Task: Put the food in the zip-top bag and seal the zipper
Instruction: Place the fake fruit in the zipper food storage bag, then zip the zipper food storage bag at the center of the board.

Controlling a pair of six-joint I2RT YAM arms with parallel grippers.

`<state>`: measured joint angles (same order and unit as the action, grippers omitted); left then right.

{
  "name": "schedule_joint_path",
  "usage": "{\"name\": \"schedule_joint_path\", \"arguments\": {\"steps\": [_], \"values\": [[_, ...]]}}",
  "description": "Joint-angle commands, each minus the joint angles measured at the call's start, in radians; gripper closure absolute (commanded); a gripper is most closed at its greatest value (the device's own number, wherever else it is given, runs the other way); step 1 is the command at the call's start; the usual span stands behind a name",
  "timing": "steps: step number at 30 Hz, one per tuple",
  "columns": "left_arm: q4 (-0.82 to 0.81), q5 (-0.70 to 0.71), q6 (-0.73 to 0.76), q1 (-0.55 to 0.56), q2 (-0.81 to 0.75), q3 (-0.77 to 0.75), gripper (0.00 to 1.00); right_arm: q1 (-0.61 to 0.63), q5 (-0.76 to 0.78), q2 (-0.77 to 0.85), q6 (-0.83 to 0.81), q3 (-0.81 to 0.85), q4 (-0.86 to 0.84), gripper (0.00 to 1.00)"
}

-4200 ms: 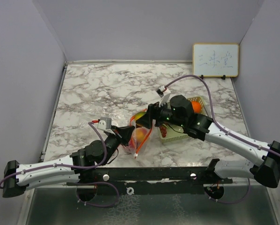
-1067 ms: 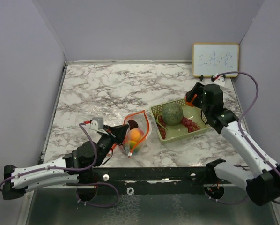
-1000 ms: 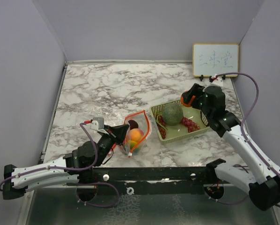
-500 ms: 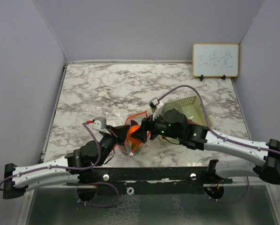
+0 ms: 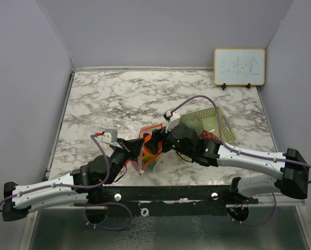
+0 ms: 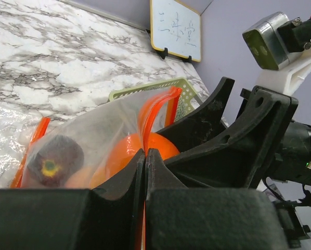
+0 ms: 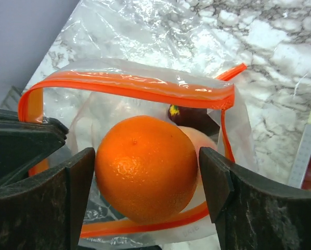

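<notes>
The zip-top bag [image 5: 145,159] lies open, with its orange zipper rim [image 7: 145,88] showing in the right wrist view. My left gripper [image 5: 137,147] is shut on the bag's near rim [image 6: 145,152]. My right gripper [image 5: 154,143] is opening to let go of the orange [image 7: 145,166] in the bag's mouth; the orange also shows in the left wrist view [image 6: 158,146]. A dark purple fruit [image 7: 189,115] and a yellow-peach fruit [image 7: 205,143] lie inside the bag. The green melon [image 5: 193,120] and red grapes [image 5: 210,136] sit in the basket, partly hidden by my right arm.
The pale green mesh basket [image 5: 220,122] stands right of the bag, and its rim shows in the left wrist view [image 6: 145,94]. A small whiteboard [image 5: 239,66] leans on the back wall at the far right. Grey walls close in three sides.
My right arm has swung from above the basket's far side over to the bag, with the orange between its fingers. The left gripper has kept its hold on the bag rim.
</notes>
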<state>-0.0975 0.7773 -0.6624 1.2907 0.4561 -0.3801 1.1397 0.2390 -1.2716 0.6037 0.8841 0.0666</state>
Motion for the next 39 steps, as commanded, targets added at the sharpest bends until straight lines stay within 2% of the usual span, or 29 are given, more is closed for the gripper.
{"name": "schedule_joint_path", "arguments": {"steps": [1, 2, 6, 10, 17, 22, 32, 39], "values": [[0.037, -0.015, -0.009, 0.002, -0.02, -0.054, 1.0, 0.009, 0.087, 0.017, -0.085, 0.049, -0.035, 0.08], [0.042, -0.015, -0.008, 0.002, -0.024, -0.06, 1.0, 0.009, 0.084, 0.029, -0.104, 0.05, -0.036, 0.01], [0.062, -0.02, -0.002, 0.002, -0.035, -0.079, 1.0, 0.011, -0.004, 0.095, -0.191, 0.03, -0.04, 0.0], [0.105, -0.034, 0.026, 0.002, -0.029, -0.116, 1.0, 0.02, -0.177, 0.16, -0.289, 0.009, -0.016, 0.0], [0.191, -0.05, 0.075, 0.002, -0.023, -0.155, 1.0, 0.096, -0.331, 0.114, -0.399, 0.051, 0.06, 0.08], [0.182, -0.048, 0.086, 0.002, -0.032, -0.139, 1.0, 0.157, -0.323, 0.011, -0.392, 0.077, 0.021, 0.12], [0.148, -0.065, 0.083, 0.002, -0.024, -0.083, 1.0, 0.159, -0.28, -0.052, -0.203, 0.025, -0.175, 0.18], [0.143, -0.078, 0.078, 0.002, -0.016, -0.08, 1.0, 0.159, -0.221, -0.131, -0.125, 0.061, -0.129, 0.43]]}}
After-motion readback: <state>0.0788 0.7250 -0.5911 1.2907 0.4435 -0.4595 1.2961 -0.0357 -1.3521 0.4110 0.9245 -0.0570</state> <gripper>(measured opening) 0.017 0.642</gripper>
